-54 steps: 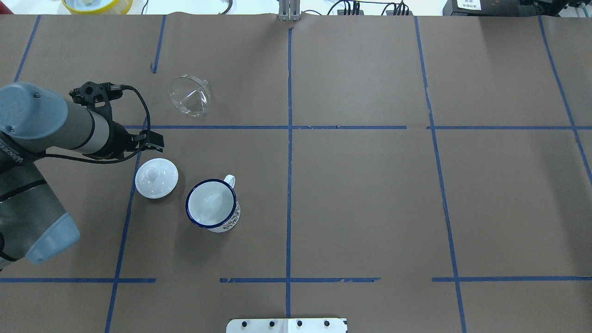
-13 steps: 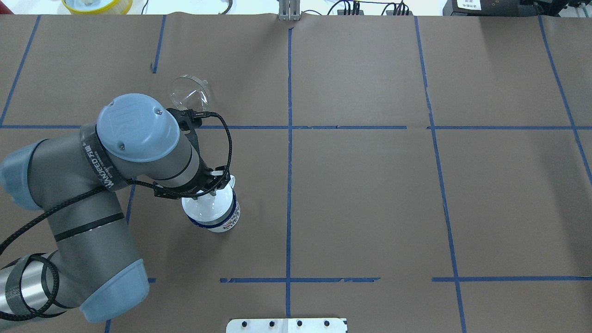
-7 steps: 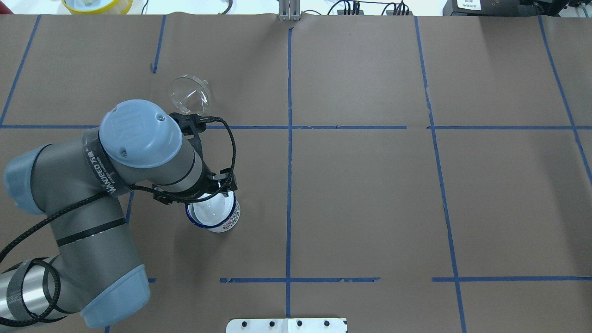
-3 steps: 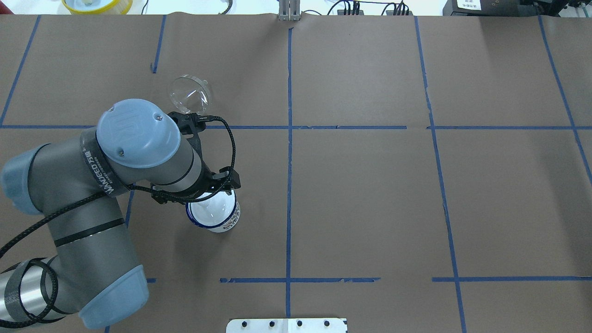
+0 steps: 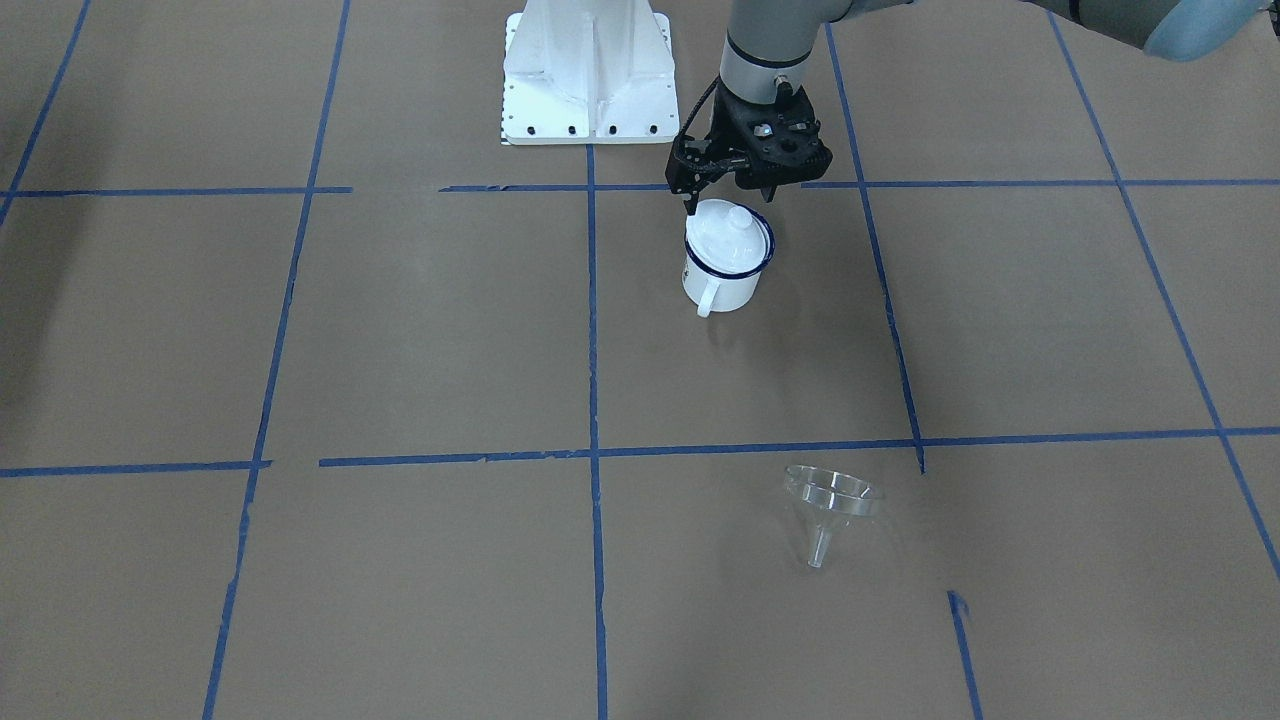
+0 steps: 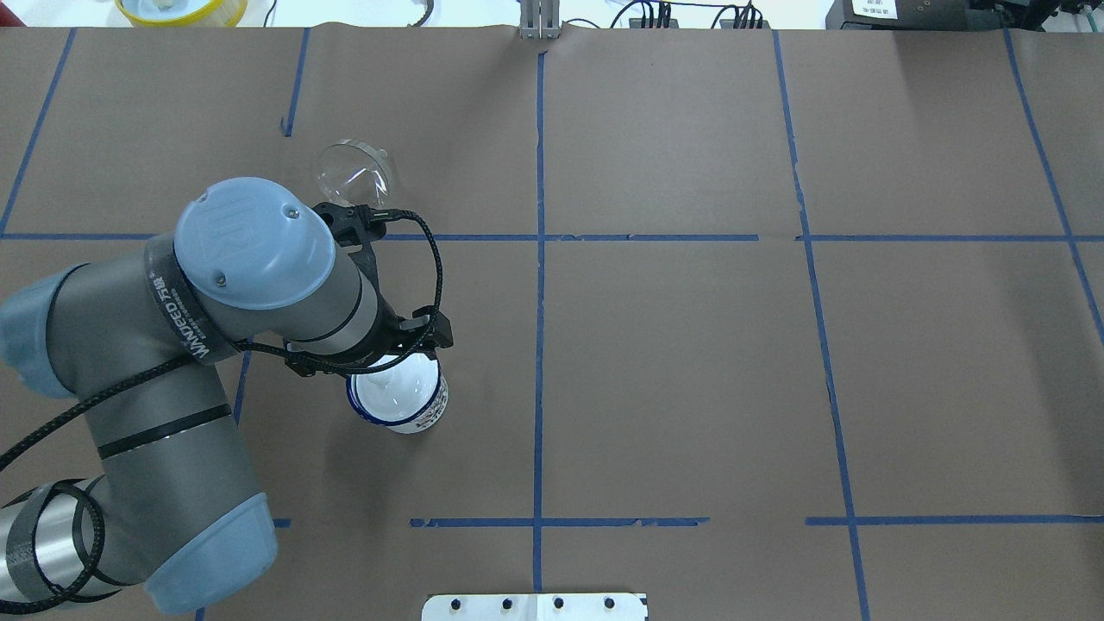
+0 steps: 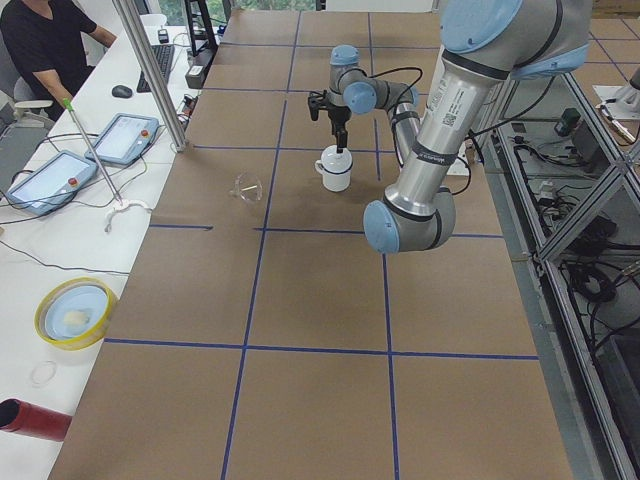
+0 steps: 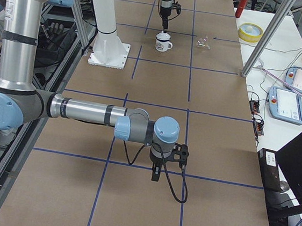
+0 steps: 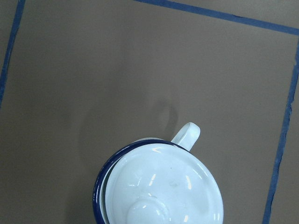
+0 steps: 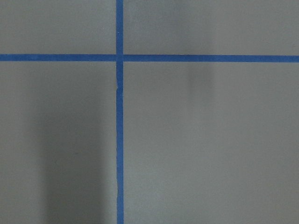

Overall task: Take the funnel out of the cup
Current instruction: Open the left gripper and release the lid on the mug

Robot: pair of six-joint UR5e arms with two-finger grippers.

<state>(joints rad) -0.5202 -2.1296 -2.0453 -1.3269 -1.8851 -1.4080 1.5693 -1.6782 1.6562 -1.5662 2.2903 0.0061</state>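
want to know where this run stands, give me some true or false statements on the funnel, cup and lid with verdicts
1. The funnel sits in the cup. False: it rests on the table, well apart from the cup.
2. The white lid covers the cup. True.
3. The left hand is over the cup. True.
4. The cup's handle points toward the robot's base. False: it points away from the base.
5. The right hand is beside the funnel. False: it hangs over bare table far from it.
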